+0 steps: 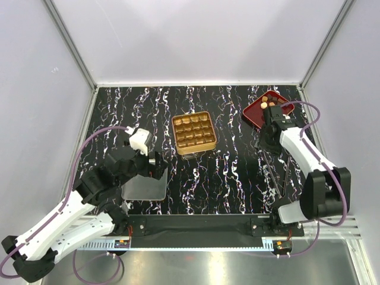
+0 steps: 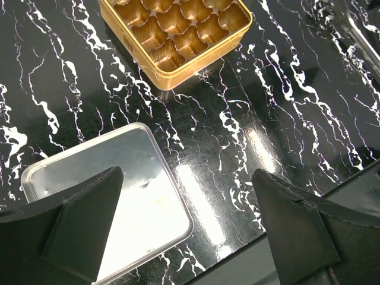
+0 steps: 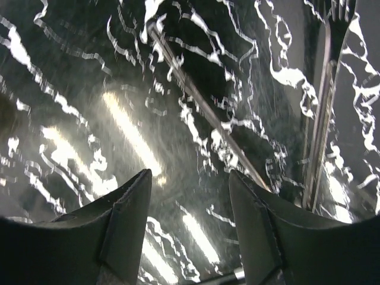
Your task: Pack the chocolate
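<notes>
Chocolate, a handful of tiny round and squarish pieces in dark brown, tan and gold point(image 1: 271, 101), lies on the dark red square tray point(image 1: 254, 116), to the right of the gold square tin with its grid of moulded cups point(image 1: 193, 132) and a little beyond it. The cups that the left wrist view shows look unfilled, so we judge the packing has hardly begun.

Our right end effector point(image 3: 189, 173) hangs with its fingers spread over the black, white-veined surface point(image 1: 225, 178), right of the tin. A pair of thin metal tongs point(image 3: 202, 107) lies just ahead of it. We take the step in hand to be picking up those tongs. To do it well, we lower over the two legs where they run closest together and turn the wrist so the fingers cross the legs rather than run along them. We close gently, since thin polished metal may skid or twist.

Our left end effector point(image 2: 187, 172) is spread too, holding nothing, above the flat silver lid point(image 2: 136, 160) on the near left of the tin.
</notes>
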